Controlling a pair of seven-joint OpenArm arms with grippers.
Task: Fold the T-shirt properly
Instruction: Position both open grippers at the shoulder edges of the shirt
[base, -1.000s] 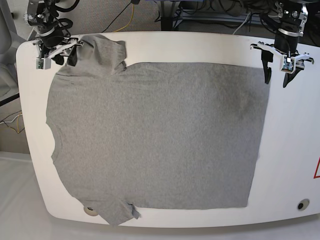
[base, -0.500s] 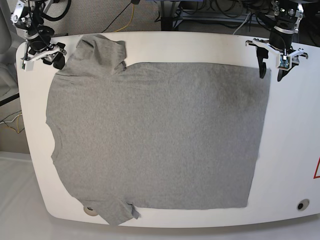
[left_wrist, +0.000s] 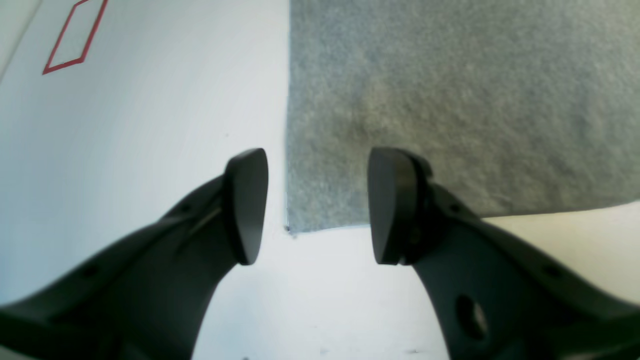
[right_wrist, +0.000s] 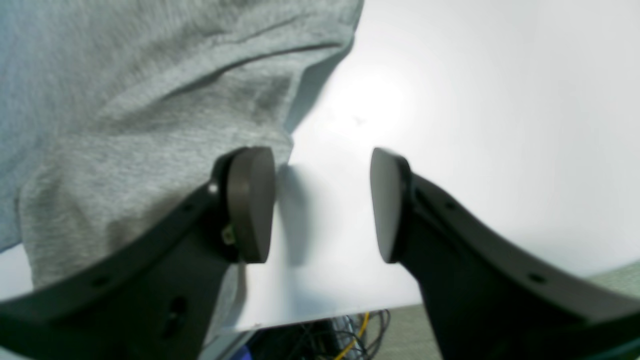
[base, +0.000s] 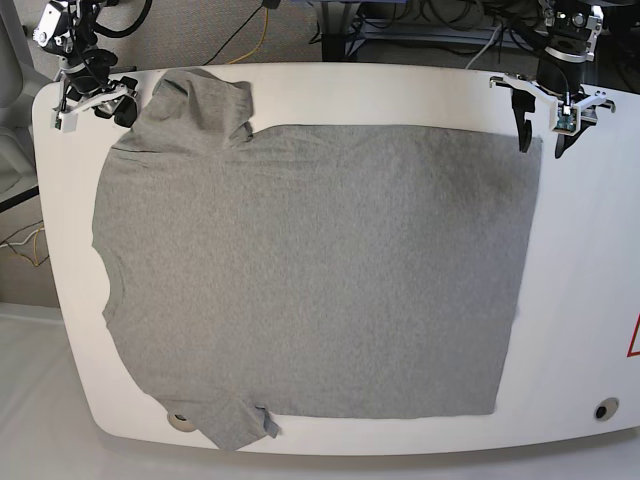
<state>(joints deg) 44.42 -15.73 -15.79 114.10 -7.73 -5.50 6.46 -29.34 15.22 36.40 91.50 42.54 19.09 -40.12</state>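
Note:
The heather-grey T-shirt (base: 310, 270) lies spread flat on the white table (base: 585, 250), plain side up, with its hem to the right. One sleeve (base: 200, 105) is bunched at the back left and the other (base: 235, 425) lies at the front left. My left gripper (base: 540, 138) hovers open over the hem's back corner (left_wrist: 295, 220); its fingertips (left_wrist: 247, 205) straddle the corner with nothing held. At the back left my right gripper (base: 95, 110) stands open and empty beside the bunched sleeve (right_wrist: 150, 100), one finger (right_wrist: 250, 205) over the sleeve's edge.
A red outline mark (base: 633, 335) sits at the table's right edge, also seen in the left wrist view as the red outline (left_wrist: 75, 37). A round hole (base: 603, 410) is at the front right. Cables (base: 262, 20) hang behind the back edge (right_wrist: 325, 320).
My right gripper has moved a little to the left. The left gripper has shifted slightly back toward the table's rear edge. The shirt has not moved.

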